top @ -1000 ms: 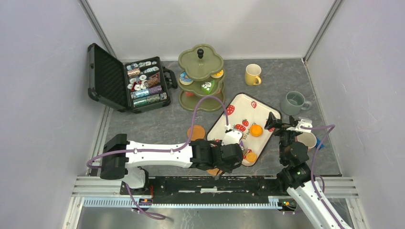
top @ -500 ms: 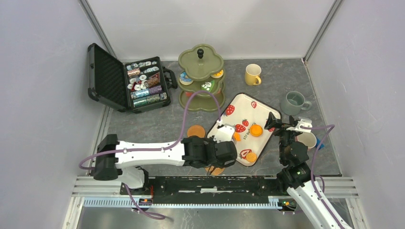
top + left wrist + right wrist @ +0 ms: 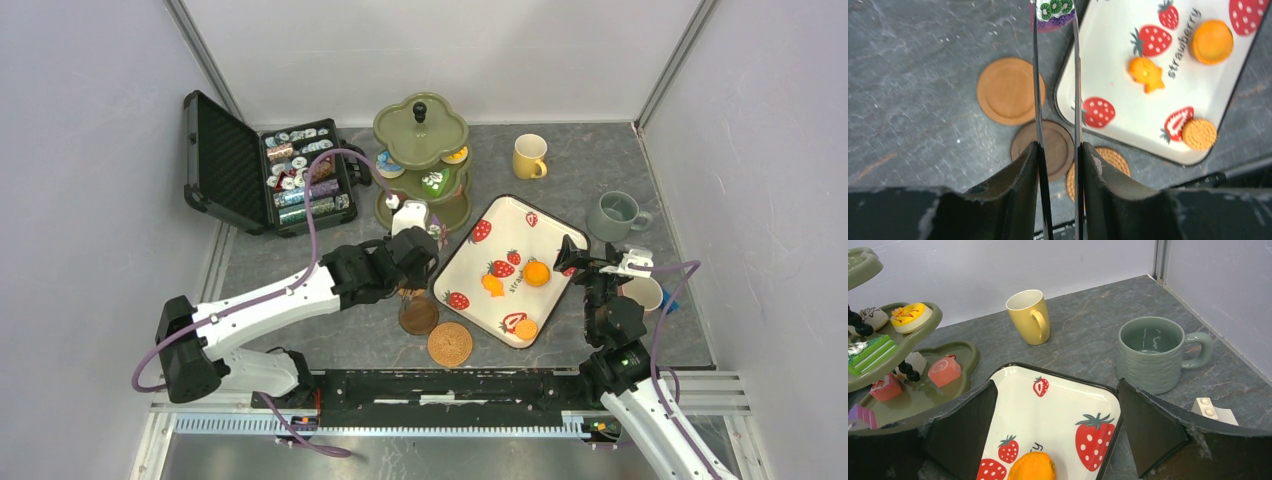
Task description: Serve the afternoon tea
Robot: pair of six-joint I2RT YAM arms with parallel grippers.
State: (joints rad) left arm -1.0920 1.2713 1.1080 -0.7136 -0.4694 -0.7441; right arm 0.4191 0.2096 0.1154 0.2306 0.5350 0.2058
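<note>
I read "strawberry" on the tray [image 3: 1148, 117]. The left gripper [image 3: 1053, 6], pinching the purple kiwi-topped cake [image 3: 1053, 20], has moved far-left from the tray to just near of the olive stand [image 3: 421, 135]. The right gripper [image 3: 1055, 385] is unmoved, jaws spread.

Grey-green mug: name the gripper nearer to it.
Right. The right gripper hovers at the tray edge beside the mug; the left gripper is across the tray, by the stand.

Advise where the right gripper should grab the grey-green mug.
Probably the rim wall opposite the handle, coming down from above and straddling it, one side inside and one outside. The grey-green mug stands upright with its mouth open, and its handle sticks out to the robot's right. That leaves the near-left wall as the free edge closest to the right gripper.
</note>
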